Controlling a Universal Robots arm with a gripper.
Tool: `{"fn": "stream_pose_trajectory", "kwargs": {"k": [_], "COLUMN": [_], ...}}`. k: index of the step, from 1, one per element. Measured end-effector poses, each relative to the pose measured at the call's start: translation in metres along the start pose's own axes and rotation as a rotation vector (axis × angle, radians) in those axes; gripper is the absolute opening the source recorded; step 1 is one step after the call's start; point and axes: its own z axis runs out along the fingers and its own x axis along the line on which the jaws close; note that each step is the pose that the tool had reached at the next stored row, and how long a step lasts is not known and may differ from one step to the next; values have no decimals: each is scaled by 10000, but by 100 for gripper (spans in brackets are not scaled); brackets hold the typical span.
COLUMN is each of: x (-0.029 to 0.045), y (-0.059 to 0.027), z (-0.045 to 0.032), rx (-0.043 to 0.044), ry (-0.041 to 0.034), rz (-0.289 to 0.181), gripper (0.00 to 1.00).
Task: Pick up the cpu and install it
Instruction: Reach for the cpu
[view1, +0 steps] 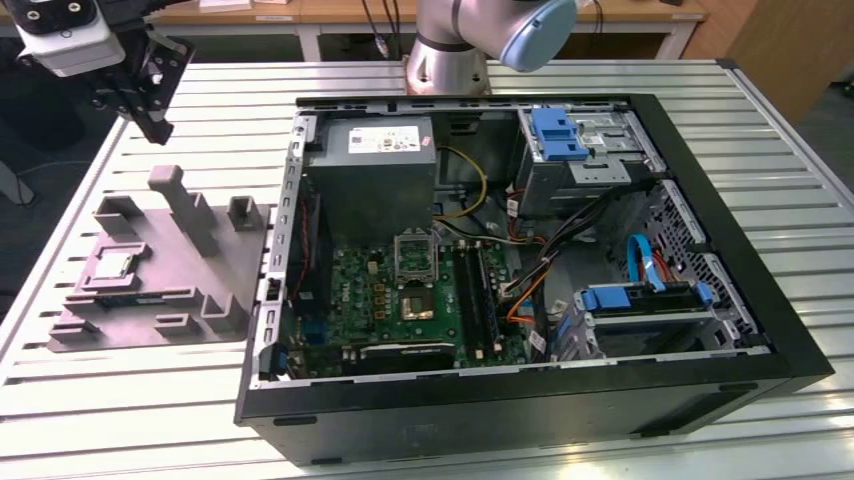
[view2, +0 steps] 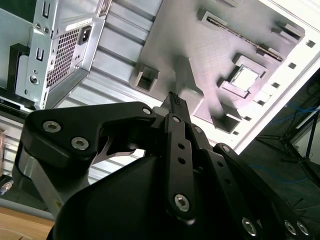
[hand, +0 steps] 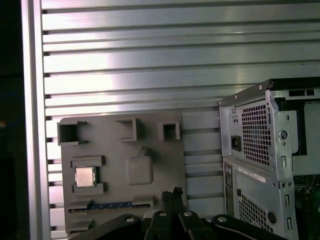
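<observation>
The cpu (view1: 114, 265) is a small silvery square chip lying flat in a recess of the grey moulded tray (view1: 200, 285), at the exterior view's left. Both wrist views show the cpu (hand: 85, 176) (view2: 245, 78) seated in the tray (hand: 150, 142) (view2: 200, 50). My gripper (view1: 160, 128) hangs in the air above and behind the tray, well clear of the chip. Its black fingers (hand: 172, 196) (view2: 173, 101) are shut together with nothing between them. Inside the open computer case, the motherboard's silver-framed socket (view1: 418, 303) shows a dark centre.
The black computer case (view1: 534, 400) lies open on its side on the slatted metal table (view1: 134, 400), right of the tray. Cables, blue drive brackets (view1: 558, 133) and the power supply (view1: 380, 150) fill the case. The arm's base (view1: 447, 60) stands behind the case.
</observation>
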Motion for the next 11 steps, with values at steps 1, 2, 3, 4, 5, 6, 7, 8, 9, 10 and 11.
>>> {"fn": "stream_pose_trajectory", "kwargs": {"k": [1, 2, 3, 4, 5, 6, 7, 8, 9, 10, 11], "x": [4, 7, 12, 15, 18, 21, 25, 29, 31, 31, 32], "y": [0, -1, -1, -1, -1, -1, -2, -2, -2, -2, -2], "z": [-1, 0, 0, -1, -1, -1, -1, -1, -1, 0, 0], "rx": [0, 0, 0, 1, 1, 0, 0, 0, 0, 0, 0], "ry": [1, 0, 0, 0, 1, 0, 1, 1, 0, 0, 0], "rz": [0, -1, 0, 0, 0, 0, 0, 0, 1, -1, 0], "gripper": [11, 11, 11, 11, 11, 11, 11, 11, 11, 11, 11]}}
